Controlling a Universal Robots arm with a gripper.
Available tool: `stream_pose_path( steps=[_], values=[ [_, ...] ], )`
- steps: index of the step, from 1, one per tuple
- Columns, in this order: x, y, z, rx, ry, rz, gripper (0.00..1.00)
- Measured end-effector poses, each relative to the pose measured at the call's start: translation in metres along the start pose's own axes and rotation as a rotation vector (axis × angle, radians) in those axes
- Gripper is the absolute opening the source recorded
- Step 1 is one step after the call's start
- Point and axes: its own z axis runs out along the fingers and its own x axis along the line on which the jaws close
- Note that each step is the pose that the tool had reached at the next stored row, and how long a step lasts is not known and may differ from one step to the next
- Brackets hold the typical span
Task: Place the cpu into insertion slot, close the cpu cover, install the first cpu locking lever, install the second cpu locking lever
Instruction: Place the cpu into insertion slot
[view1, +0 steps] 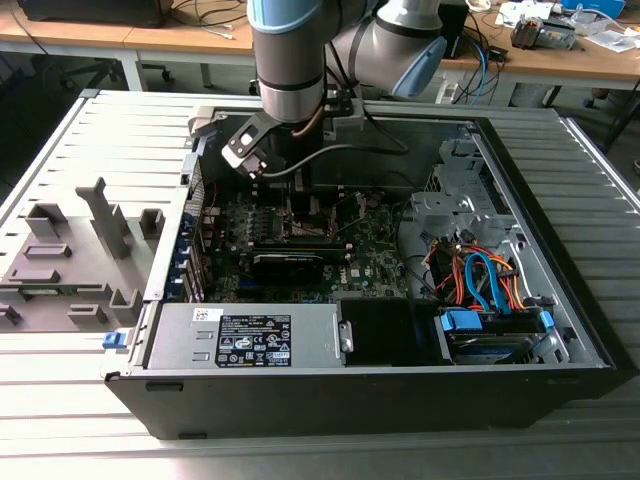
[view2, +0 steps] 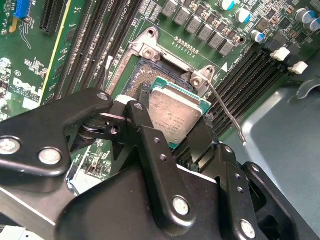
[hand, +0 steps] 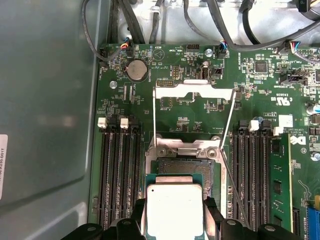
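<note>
Cpu (hand: 175, 202) is pinched at its edges by the claw (hand: 175, 216), partly over the open insertion slot (hand: 186, 167).

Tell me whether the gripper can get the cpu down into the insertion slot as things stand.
Probably yes: the gripper holds the cpu over the insertion slot, the cpu cover is swung open, and both levers stand clear.

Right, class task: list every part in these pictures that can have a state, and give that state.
insertion slot, uncovered, contacts partly showing.
cpu, over the slot, gripped at two opposite edges.
cpu cover, swung open, away from the slot.
locking levers, both unlatched, swung back.
gripper, shut on the cpu.
computer case, open, side off.
</note>
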Motion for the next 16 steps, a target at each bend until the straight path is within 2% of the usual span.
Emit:
stream_pose_path(
  steps=[16],
  values=[
    [-0.0001, -0.0003, 0.0076, 0.0000, -0.0009, 0.000, 0.54]
  ],
)
